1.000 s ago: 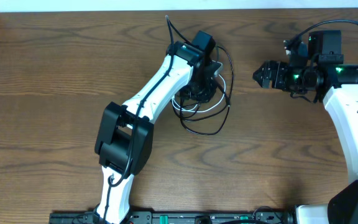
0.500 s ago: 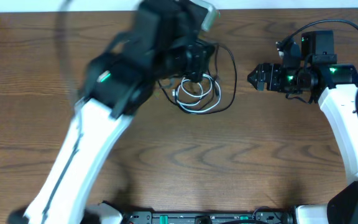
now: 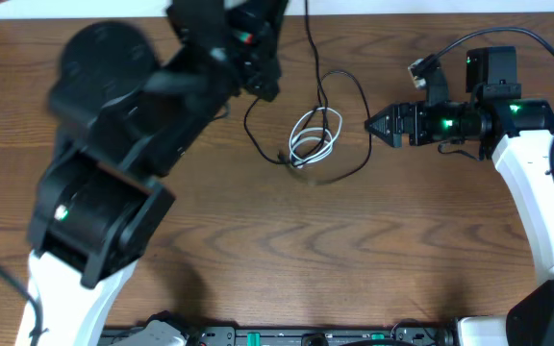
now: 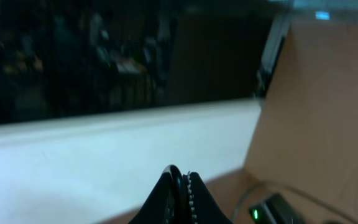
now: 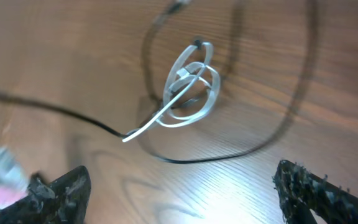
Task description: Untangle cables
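The right tool (image 5: 179, 190) is spread wide: its two black, rough-edged fingers (image 5: 58, 186) sit in the lower corners of its wrist view with bare bench between them. From overhead it points at the white cable (image 3: 316, 138) from that coil's right, and it has edged closer to the coil than half a second ago.

The white cable lies on the brown wood-grain bench (image 3: 431, 250) as a small bundle of flat, glossy oval loops, with one stiff straight end poking out to the side. It looks narrower and more bunched than before.

The black cable (image 3: 363, 108) is thin, matte and round. It sweeps around the white coil in one large open loop, passing on its right and under its near side. Another black strand climbs from the coil's far side straight to the far edge of the overhead view. Half a second ago that strand lay lower, beside the bundle.

A second ago the left tool (image 4: 181, 179) was down on the cables. Now it is lifted far above and to the left of the coil, and the left arm (image 3: 104, 221) looms large and blurred. Its dark fingertips are pressed together. I cannot tell whether a cord is pinched between them. Beyond them is a pale ledge and a dark background.
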You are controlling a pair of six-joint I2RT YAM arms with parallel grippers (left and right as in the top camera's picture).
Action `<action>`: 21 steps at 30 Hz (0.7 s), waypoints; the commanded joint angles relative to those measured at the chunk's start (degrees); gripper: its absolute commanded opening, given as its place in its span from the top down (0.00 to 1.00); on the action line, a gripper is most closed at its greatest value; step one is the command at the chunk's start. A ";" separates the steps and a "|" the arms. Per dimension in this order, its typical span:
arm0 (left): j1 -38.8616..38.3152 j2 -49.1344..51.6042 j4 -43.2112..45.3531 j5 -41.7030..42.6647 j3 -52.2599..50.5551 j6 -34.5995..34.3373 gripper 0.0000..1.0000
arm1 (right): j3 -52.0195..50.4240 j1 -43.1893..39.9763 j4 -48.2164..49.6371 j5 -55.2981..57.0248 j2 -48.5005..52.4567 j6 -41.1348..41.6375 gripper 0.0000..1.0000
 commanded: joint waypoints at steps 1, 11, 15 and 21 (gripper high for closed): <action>0.26 -1.86 3.08 -4.24 0.26 -0.52 0.93 | 0.15 0.90 0.96 -11.98 0.63 -9.57 0.09; 0.26 -1.88 8.50 -4.24 0.28 -0.76 0.93 | 0.15 8.39 9.42 -12.26 2.84 -9.53 0.08; 0.26 -2.16 10.19 -5.90 0.28 -0.72 0.93 | 0.15 11.82 14.14 -14.71 3.23 -9.77 0.08; 0.26 -2.29 9.70 -8.74 0.28 -0.68 0.93 | 0.15 13.97 18.95 -20.59 3.23 -11.06 0.09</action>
